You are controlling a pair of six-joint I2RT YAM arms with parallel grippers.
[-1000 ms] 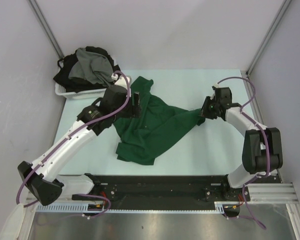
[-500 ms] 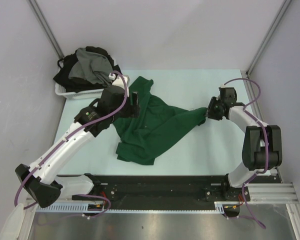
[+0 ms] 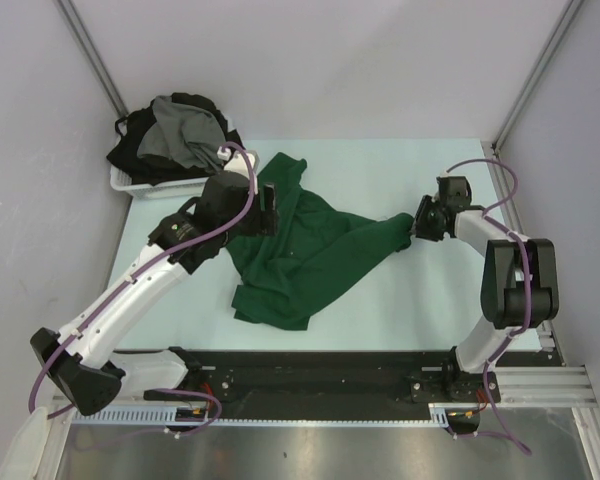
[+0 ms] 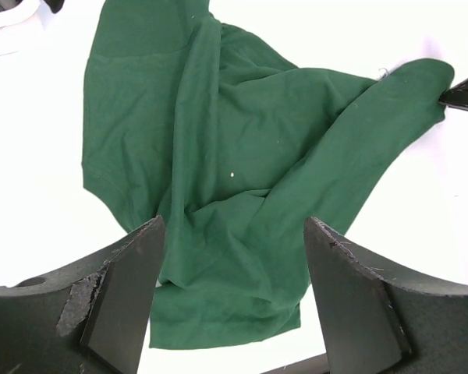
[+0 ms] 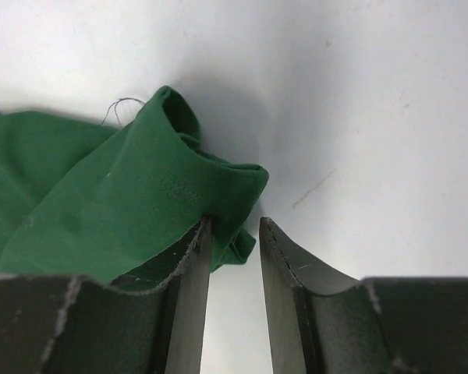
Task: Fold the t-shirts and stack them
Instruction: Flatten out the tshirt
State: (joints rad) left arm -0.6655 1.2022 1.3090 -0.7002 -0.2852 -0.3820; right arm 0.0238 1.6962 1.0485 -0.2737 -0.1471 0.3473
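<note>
A dark green t-shirt (image 3: 310,250) lies crumpled and spread on the table, one end stretched out to the right. My left gripper (image 3: 270,208) hovers open over its left part; in the left wrist view the shirt (image 4: 242,156) shows between the wide-apart fingers (image 4: 132,288). My right gripper (image 3: 412,228) is at the shirt's right tip. In the right wrist view its jaws (image 5: 234,226) stand a narrow gap apart, with the shirt's hemmed corner (image 5: 125,187) lying under the left finger and not pinched. A grey t-shirt (image 3: 185,130) and black t-shirts (image 3: 130,150) are heaped in the basket.
The white plastic basket (image 3: 130,183) stands at the table's back left corner, close behind my left gripper. The pale table (image 3: 380,300) ends at grey walls on the left and right. A black rail (image 3: 310,365) runs along the near edge.
My right gripper has moved a little to the right and down. My left gripper has barely moved.
</note>
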